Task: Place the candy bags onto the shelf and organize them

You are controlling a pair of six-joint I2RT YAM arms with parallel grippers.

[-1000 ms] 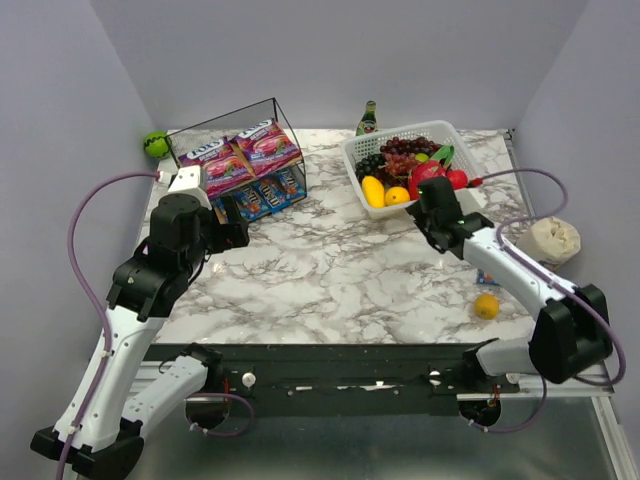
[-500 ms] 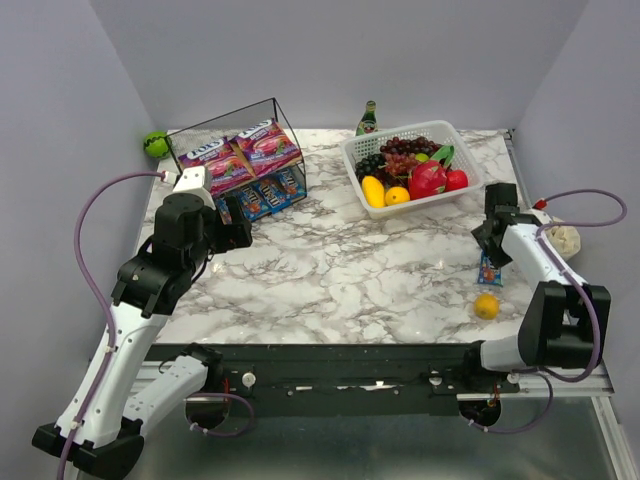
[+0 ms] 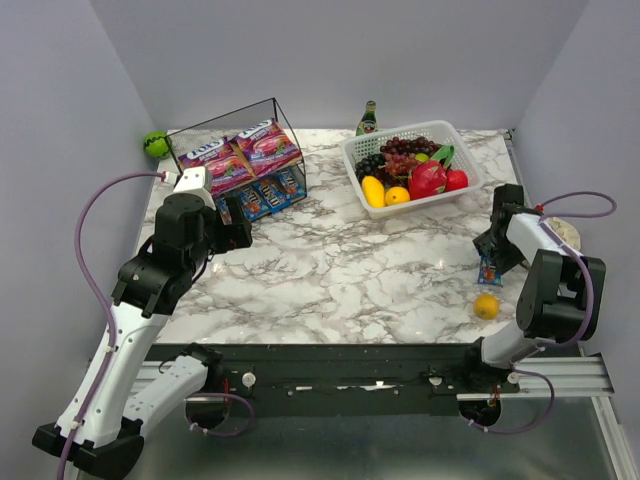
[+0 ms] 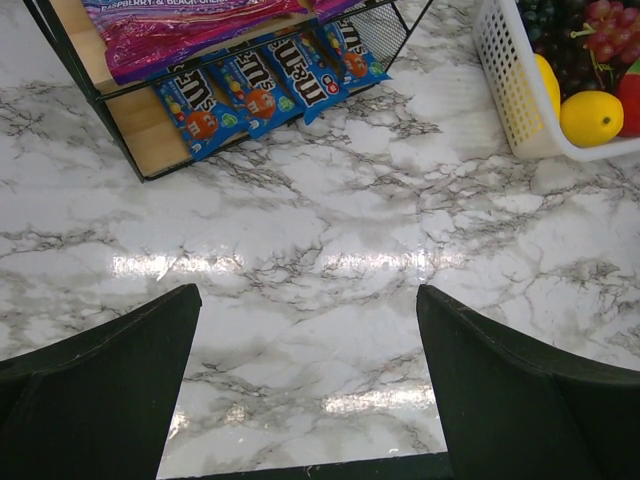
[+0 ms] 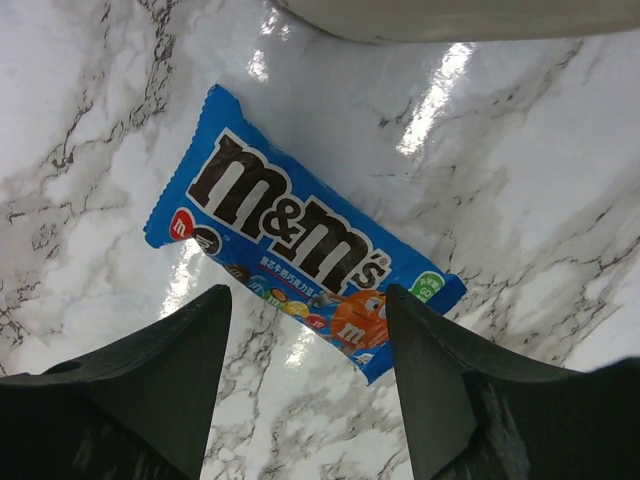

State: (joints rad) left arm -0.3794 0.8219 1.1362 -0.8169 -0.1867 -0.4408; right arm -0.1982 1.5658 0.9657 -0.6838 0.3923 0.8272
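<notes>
The shelf (image 3: 283, 128), a black wire rack with wooden boards, stands at the back left. Two purple candy bags (image 3: 238, 155) lie on its top board, and several blue packets (image 3: 264, 194) on the lower one. They also show in the left wrist view (image 4: 270, 85). My left gripper (image 3: 236, 231) is open and empty, hovering over bare table in front of the shelf (image 4: 140, 135). One more blue packet (image 3: 489, 270) lies flat on the table at the right. My right gripper (image 3: 493, 250) is open just above it, and in the right wrist view the packet (image 5: 300, 240) lies just ahead of the fingertips (image 5: 210, 310).
A white lattice basket (image 3: 427, 204) of fruit stands at the back centre-right, with a green bottle (image 3: 368, 118) behind it. A small orange (image 3: 486, 306) lies near the lone packet. A beige lump (image 3: 562, 234) sits at the right edge. A green ball (image 3: 155, 143) is at the back left.
My right arm has swung from beside the basket to the right side of the table and come down over the lone blue packet. The left arm has barely moved.
</notes>
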